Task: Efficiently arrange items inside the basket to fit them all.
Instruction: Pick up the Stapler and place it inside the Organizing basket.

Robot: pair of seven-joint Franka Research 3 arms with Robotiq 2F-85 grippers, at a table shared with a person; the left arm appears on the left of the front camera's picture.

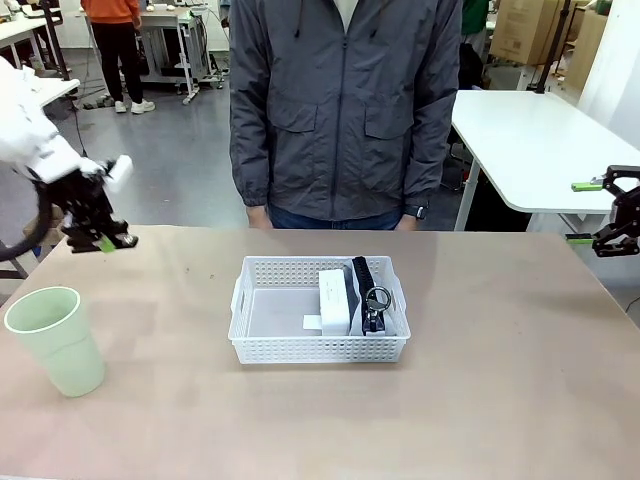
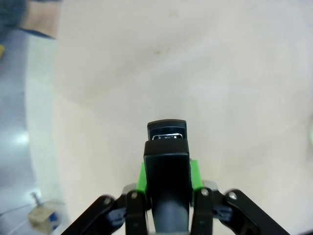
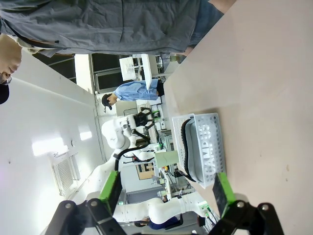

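1. Your left claw (image 1: 101, 239) is clamped on the black stapler (image 2: 166, 161). The wrist view shows its green pads (image 2: 142, 177) pressed against both sides, with the stapler's nose sticking out past them.
2. It hangs above the far-left part of the table (image 1: 180, 400), well apart from the basket (image 1: 320, 349).
3. Your right claw (image 1: 583, 212) is spread wide with nothing between the pads. It is off the table's right edge, raised.
4. The pale green cup (image 1: 56, 340) stands upright on the table, near-left, below the left claw.
5. The white basket sits mid-table. The white block (image 1: 335, 300) is right of centre inside it.
6. The grey pouch (image 1: 370, 292) stands on edge between the block and the right wall, ring pull up. The left half of the basket floor is bare.
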